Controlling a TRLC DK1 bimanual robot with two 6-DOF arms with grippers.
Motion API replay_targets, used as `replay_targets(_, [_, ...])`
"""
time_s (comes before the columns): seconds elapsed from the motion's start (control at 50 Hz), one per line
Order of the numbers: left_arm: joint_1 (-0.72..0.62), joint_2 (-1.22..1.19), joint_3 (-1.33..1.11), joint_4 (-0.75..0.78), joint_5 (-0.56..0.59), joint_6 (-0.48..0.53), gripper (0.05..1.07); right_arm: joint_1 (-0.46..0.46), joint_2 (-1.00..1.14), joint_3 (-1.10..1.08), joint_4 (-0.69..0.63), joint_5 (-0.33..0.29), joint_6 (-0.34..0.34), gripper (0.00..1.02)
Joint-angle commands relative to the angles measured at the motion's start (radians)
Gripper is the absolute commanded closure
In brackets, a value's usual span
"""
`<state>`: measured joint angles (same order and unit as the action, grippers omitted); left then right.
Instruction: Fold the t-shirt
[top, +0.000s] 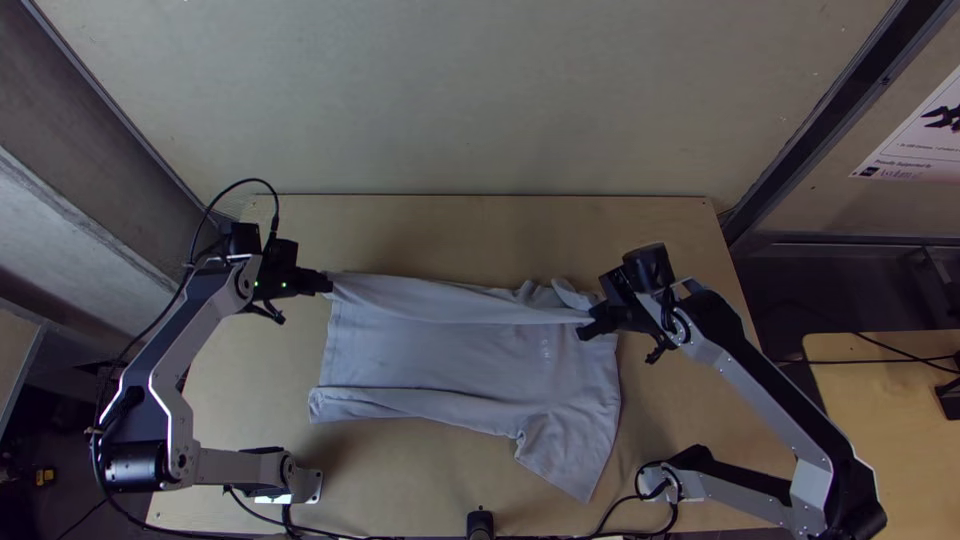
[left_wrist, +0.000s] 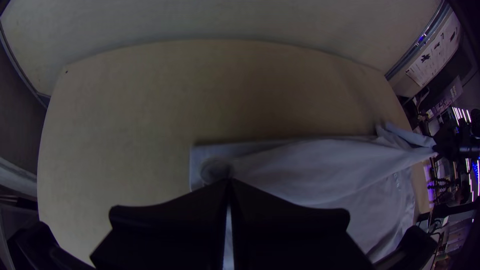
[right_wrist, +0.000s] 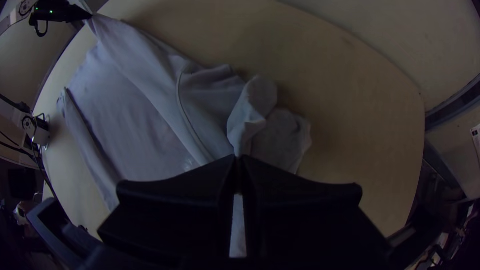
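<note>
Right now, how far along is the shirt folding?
Partway. The near side of the pale grey cloth t-shirt looks folded inward. In hand: the far side, pinched by the black, flat-fingered left gripper and matching right gripper. Left, I think: laying that down, tucking the protruding near sleeve, then folding the body shorter.

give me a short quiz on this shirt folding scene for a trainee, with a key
1. True or false: the left pincer and the right pincer both grip the t-shirt.
2. Which arm does the shirt's sleeve end lie closer to?
a) the left arm
b) the right arm
c) neither, it is midway
3. Fill in: the middle of the shirt rests on a light wooden ____.

Key: 1 true; 2 b; 3 table
</note>
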<state>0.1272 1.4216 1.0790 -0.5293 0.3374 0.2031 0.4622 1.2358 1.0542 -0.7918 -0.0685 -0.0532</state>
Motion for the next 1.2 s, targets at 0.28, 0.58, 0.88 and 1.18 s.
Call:
replay_targets(0.28, [0.000,-0.104,-0.177,0.045,0.011,0.021,1.04,-0.003,-0.093,-0.273,0.083,-0.001,0.007,1.00])
replay_targets(0.58, [0.006,-0.133,-0.329,0.138,-0.001,0.052,1.04,-0.023,-0.065,-0.419,0.204,0.001,-0.005,1.00])
replay_targets(0.88, [0.020,-0.150,-0.350,0.163,-0.001,0.048,0.20,-0.031,-0.059,-0.401,0.204,0.001,0.006,0.54])
replay_targets(1.18, [0.029,-0.224,-0.284,0.029,0.037,0.088,0.10,-0.022,-0.090,-0.319,0.026,-0.001,0.012,0.14])
